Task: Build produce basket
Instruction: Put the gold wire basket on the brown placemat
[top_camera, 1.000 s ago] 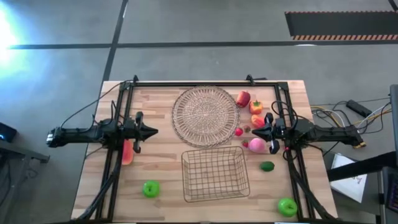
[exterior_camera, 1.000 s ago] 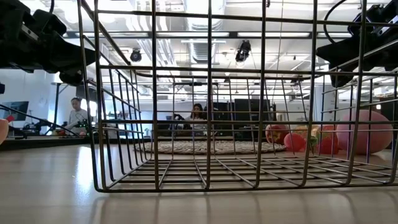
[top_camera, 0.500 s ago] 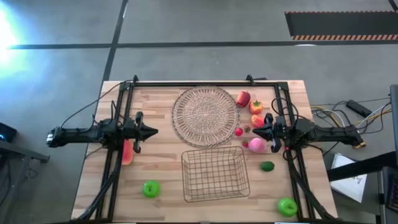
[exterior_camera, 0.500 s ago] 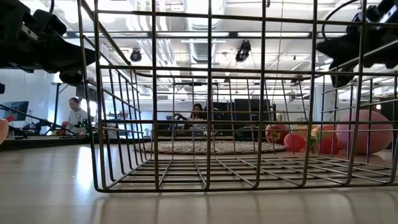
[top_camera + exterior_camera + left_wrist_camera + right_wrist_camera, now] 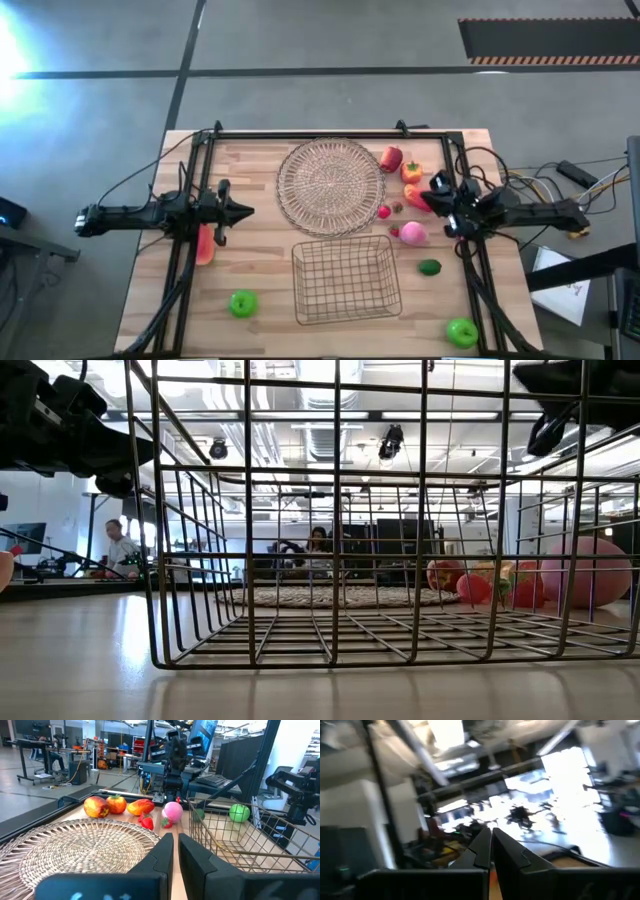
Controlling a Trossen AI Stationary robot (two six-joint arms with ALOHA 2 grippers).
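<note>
The wire basket [image 5: 345, 282] stands on the table's near middle and holds nothing. The produce lies loose on the wood. A red apple [image 5: 391, 158], an orange piece [image 5: 411, 171], a salmon-red piece [image 5: 414, 196], a small red one [image 5: 384, 211], a pink one [image 5: 413, 233] and a dark green one [image 5: 429, 266] lie on the right. Green apples [image 5: 242, 303] [image 5: 461, 331] lie near the front. My left gripper [image 5: 245, 211] hovers shut over the left side [image 5: 174, 845]. My right gripper [image 5: 427, 196] is shut, raised above the salmon-red piece and tipped toward the ceiling [image 5: 490, 842].
A round woven tray [image 5: 330, 185] lies flat at the far middle, between the grippers. Another salmon-red piece [image 5: 204, 243] lies under the left arm. A dark frame [image 5: 330, 132] runs along the far edge and both sides. People sit in the room beyond [image 5: 318, 545].
My right gripper has risen from beside the pink piece, drawn back toward the table's far right and tipped upward, so its wrist camera now faces the ceiling. Its fingers stay shut. The produce and the basket have not moved.
</note>
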